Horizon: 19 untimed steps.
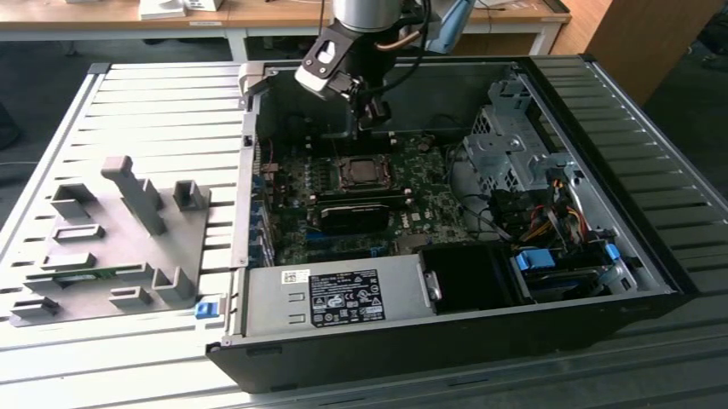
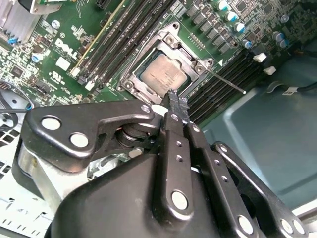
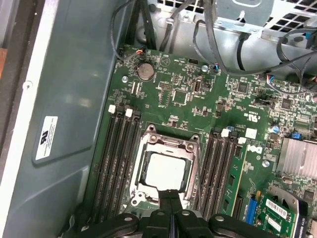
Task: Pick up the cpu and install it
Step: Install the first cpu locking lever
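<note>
The cpu (image 1: 361, 173) lies flat inside the square metal-framed socket (image 3: 168, 143) of the motherboard, silvery top facing up; both wrist views show it (image 2: 163, 74) (image 3: 166, 168). My gripper (image 1: 376, 119) hangs just above the socket's far edge, inside the open computer case. Its two black fingers are pressed together with nothing between them, and their tips (image 2: 176, 99) (image 3: 170, 194) overlap the cpu's edge in both wrist views. I cannot tell whether the tips touch the chip.
Black memory slots (image 3: 119, 153) flank the socket on both sides. A grey holder plate (image 1: 114, 247) with upright posts lies on the slatted table at the exterior view's left. The case holds a power supply (image 1: 341, 298), a metal drive cage (image 1: 512, 145) and loose cables (image 1: 546, 213).
</note>
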{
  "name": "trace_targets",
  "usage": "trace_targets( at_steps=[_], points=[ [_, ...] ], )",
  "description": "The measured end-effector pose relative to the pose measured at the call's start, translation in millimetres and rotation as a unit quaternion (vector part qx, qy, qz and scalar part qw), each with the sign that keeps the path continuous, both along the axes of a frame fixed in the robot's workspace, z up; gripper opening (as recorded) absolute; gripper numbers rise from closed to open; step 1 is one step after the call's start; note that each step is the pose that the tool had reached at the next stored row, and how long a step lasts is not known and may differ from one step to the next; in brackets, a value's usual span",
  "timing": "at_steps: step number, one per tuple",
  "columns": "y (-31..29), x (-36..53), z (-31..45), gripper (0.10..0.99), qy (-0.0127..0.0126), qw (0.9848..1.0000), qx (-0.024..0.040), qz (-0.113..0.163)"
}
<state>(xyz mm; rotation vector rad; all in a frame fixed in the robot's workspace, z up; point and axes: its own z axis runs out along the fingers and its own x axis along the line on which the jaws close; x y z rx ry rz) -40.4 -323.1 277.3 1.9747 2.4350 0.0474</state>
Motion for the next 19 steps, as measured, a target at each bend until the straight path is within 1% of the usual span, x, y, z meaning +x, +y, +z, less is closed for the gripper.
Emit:
trace_targets(
  at_steps=[10,19],
  points=[
    [0.0,0.0,0.0,0.106,0.0000,0.9996,0.0000,0.029],
    [0.0,0.0,0.0,0.106,0.0000,0.9986,0.0000,0.052]
  ],
)
